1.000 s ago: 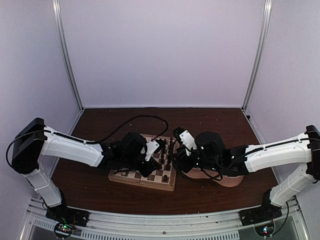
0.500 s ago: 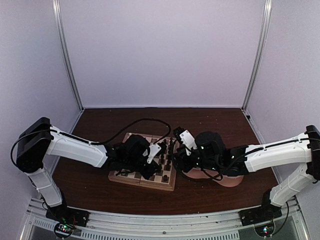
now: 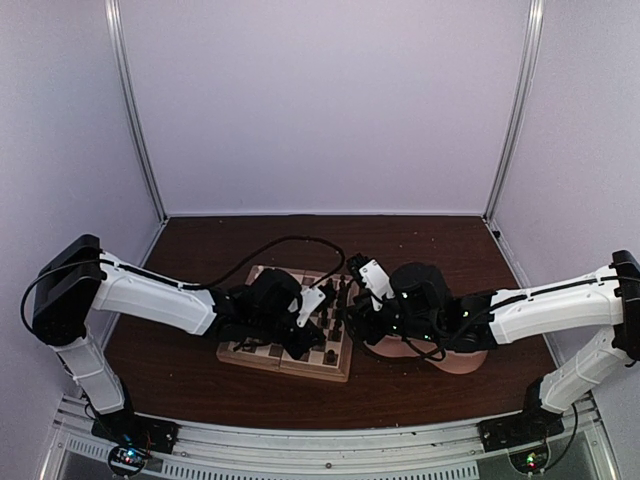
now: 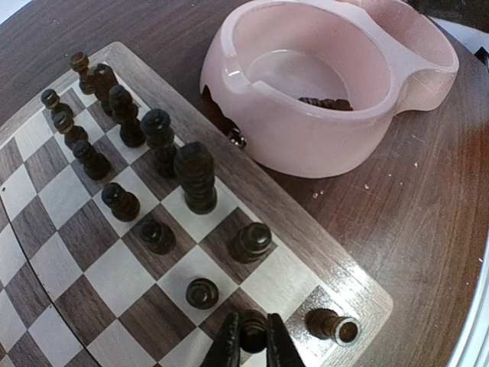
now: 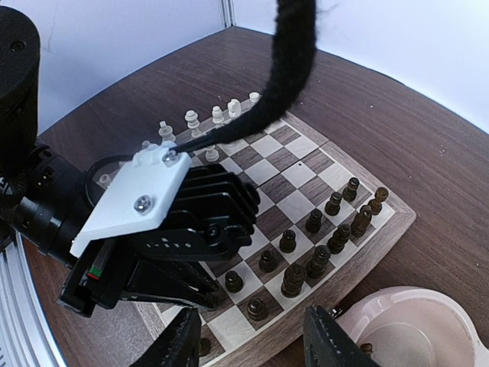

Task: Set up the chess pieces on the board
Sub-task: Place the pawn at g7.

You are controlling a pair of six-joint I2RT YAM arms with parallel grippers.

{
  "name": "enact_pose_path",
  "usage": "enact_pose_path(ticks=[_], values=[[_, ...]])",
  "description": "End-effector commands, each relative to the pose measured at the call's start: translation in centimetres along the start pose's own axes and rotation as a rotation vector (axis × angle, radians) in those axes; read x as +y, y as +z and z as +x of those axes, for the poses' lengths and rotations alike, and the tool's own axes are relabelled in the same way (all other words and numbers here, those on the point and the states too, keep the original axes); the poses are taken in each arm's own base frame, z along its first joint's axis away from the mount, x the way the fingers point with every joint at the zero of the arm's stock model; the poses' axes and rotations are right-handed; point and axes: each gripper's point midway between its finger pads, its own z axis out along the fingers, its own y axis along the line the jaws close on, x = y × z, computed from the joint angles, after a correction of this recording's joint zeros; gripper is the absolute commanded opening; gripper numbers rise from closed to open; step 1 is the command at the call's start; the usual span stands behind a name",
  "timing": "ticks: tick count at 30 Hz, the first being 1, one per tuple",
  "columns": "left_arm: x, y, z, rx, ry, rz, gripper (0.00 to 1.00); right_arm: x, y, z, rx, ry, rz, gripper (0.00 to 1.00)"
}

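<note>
One dark wood table (image 3: 420, 240) carries everything.

Both arms reach in toward frame centre in the top view. The left arm (image 3: 150, 295) comes from the left and ends over the board. The right arm (image 3: 550, 305) comes from the right and ends over the gap between board and bowl.

The board (image 4: 84, 252) sits centre-low in the top view, skewed to the table edge, with the left wrist covering its middle.

The pink double bowl (image 4: 306, 138) is just beside the board's right rim, not touching it as far as I can tell. It fills the upper right of the left wrist view. A few dark bits (image 4: 325, 102) lie in its near compartment.

Left gripper (image 4: 252, 340): fingertips pinched on a dark piece (image 4: 252, 327). It's at the bottom centre of the wrist frame, on the second row in from the rim.

Right gripper (image 5: 256, 336): fingers apart, nothing between them. It hangs over the board edge nearest the bowl, at the bottom centre of its frame.

Dark pieces (image 4: 195, 176): two diagonal rows along the bowl-side rim, running from upper left to lower centre of the left wrist view. The tall ones are in the outer row, the small ones (image 4: 122, 202) in the inner row. The piece on the corner square (image 4: 332, 325) looks tilted.

Cream pieces (image 5: 218, 115): a row on the opposite edge, upper left of centre in the right wrist view. Part of that row is hidden by the left wrist.
</note>
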Motion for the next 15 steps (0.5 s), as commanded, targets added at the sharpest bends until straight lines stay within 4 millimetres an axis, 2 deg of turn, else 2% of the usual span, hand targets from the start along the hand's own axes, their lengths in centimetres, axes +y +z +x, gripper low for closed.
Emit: enact_pose_path(ticks=[1,15], values=[[-0.47,-0.06,-1.06,-0.025,0.019,0.000,0.13,-0.50,-0.39,-0.90,-0.029,0.013,0.017,0.48],[-0.17,0.42,-0.52,0.015,0.019,-0.027,0.13,-0.56,-0.34,-0.89,-0.027,0.014,0.018,0.48]])
